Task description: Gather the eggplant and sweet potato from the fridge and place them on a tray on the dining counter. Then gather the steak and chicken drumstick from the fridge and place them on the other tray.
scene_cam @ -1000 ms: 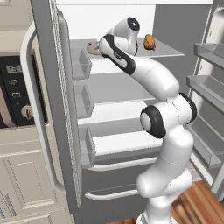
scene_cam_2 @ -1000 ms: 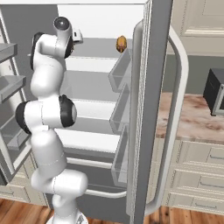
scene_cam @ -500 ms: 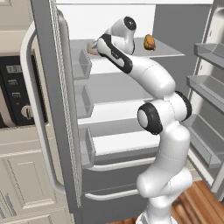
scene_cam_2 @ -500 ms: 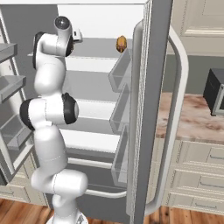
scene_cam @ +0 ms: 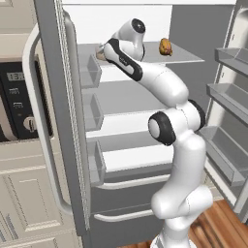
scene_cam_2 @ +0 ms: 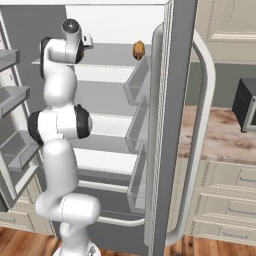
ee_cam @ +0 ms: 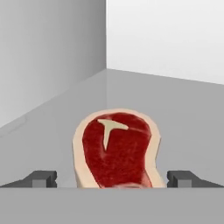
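With the gripper (ee_cam: pixel 112 178) spread wide, the steak (ee_cam: pixel 116 148) is seen lying flat on the fridge (scene_cam: pixel 58 121) shelf between the fingertips (ee_cam: pixel 41 178), unheld, and could be pushed deeper if closure is mistimed.

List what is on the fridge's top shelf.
On the top shelf of the fridge lie the chicken drumstick on the right and the steak between the fingertips of the open gripper. The arm covers the shelf's left part in the base views.
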### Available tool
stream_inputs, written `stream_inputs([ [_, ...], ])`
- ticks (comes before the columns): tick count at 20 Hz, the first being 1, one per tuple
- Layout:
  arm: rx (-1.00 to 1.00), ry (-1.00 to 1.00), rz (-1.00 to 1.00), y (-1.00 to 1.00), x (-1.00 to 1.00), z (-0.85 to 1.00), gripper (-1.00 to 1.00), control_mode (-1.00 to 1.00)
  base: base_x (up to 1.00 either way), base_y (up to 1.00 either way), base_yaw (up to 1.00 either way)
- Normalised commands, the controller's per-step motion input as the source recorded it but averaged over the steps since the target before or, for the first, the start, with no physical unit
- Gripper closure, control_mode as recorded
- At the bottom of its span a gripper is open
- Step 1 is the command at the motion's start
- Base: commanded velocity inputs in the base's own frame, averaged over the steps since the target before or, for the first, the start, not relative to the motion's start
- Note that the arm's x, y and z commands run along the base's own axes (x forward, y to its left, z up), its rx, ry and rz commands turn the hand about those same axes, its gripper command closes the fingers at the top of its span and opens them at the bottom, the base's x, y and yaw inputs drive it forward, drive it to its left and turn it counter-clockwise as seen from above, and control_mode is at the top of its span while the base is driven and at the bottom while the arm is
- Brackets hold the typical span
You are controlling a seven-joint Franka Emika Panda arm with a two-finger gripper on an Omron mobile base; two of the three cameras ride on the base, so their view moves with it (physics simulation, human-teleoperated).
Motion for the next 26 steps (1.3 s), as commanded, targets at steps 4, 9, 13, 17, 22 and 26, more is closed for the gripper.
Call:
stream_inputs([
  [4, 0.0, 0.02, 0.0, 0.0, 0.28, 0.0, -1.0, -1.0, 0.0, 0.0, 0.0],
  [9, 0.0, 0.0, 0.0, 0.0, 0.23, 0.0, -1.0, -1.0, 0.0, 0.0, 0.0],
  [13, 0.0, 0.02, 0.0, 0.0, 0.2, 0.0, -1.0, -1.0, 0.0, 0.0, 0.0],
  [17, 0.0, 0.05, 0.0, 0.0, 0.05, -0.04, -1.0, -1.0, 0.0, 0.0, 0.0],
  [22, 0.0, 0.06, 0.0, 0.0, 0.0, -0.16, -1.0, -1.0, 0.0, 0.0, 0.0],
  [26, 0.0, 0.01, 0.0, 0.0, -0.03, -0.28, -1.0, -1.0, 0.0, 0.0, 0.0],
])
